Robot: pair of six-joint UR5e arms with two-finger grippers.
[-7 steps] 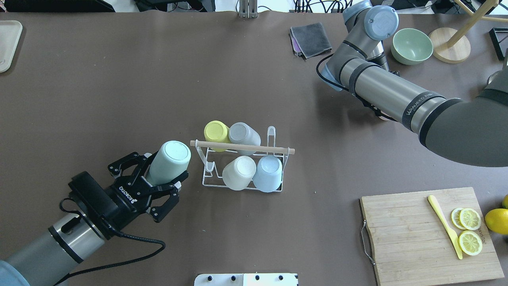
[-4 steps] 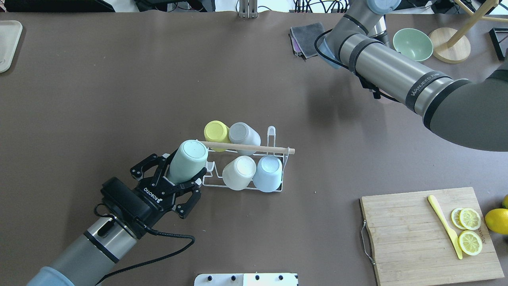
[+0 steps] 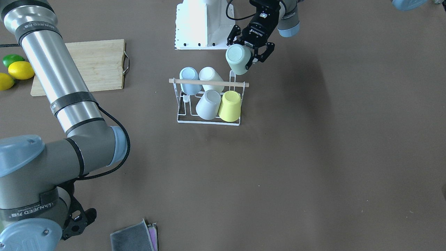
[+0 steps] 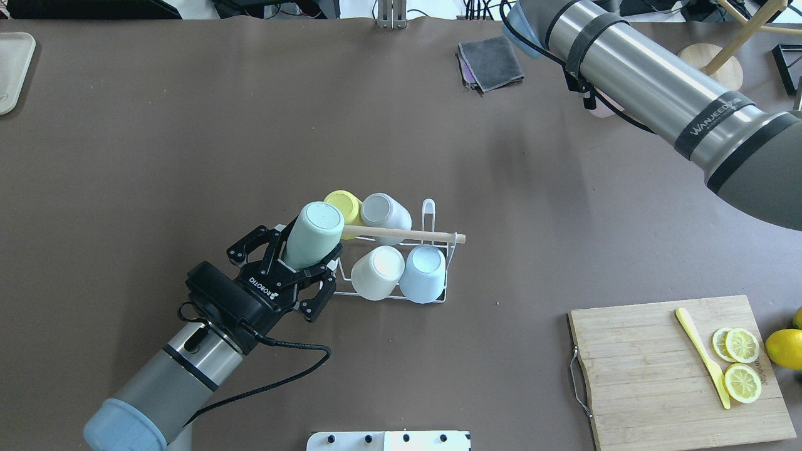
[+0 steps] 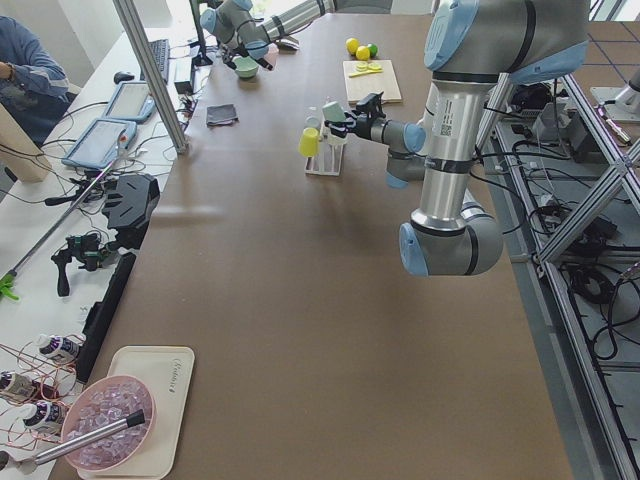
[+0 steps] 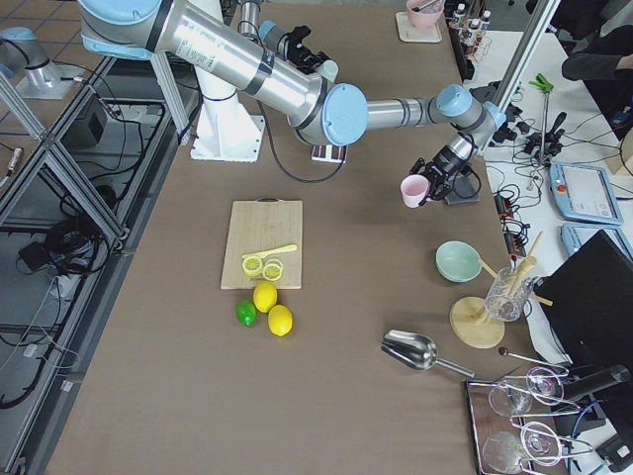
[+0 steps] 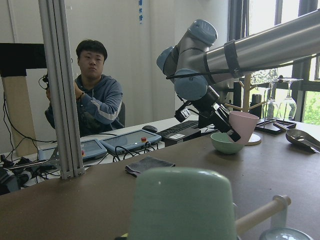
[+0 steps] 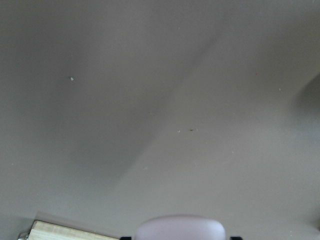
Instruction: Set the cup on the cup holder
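The mint-green cup [image 4: 311, 241] is hanging in the left end effector [image 4: 308, 244], whose 2 black fingers [image 4: 328, 262] are clamping its sides. The cup is tilting with its closed base up and away from the wrist. It is sitting at the left end of the cup holder [image 4: 388, 294]. From overhead its base is covering that end of the wooden rod [image 4: 413, 235] and overlapping the yellow cup [image 4: 344, 202]. In the front-facing view the same cup [image 3: 238, 59] is hovering on the robot's side of the rod [image 3: 209, 82], close to an upright white prong [image 3: 231, 75]. Whether it is touching the prong is hard to tell.

4 cups are already resting base-up on the holder. The yellow one and a grey cup [image 4: 382, 210] are sitting on the far row. A cream cup [image 4: 378, 269] and a pale blue cup [image 4: 423, 269] are sitting on the near row. The holder is standing near the middle of the brown desk [image 4: 188, 125].

Well apart, at the far right of the desk, the right end effector [image 7: 225, 122] is closing on a pink cup [image 7: 243, 125] and holding it tilted beside a green bowl [image 7: 226, 142]. A folded grey cloth [image 4: 492, 62] is lying near the desk's far edge. A wooden cutting board [image 4: 664, 369] is carrying lemon slices [image 4: 742, 363] and a yellow knife [image 4: 702, 366] at the near right. A person [image 7: 97, 100] is sitting beyond the desk in the left wrist view.
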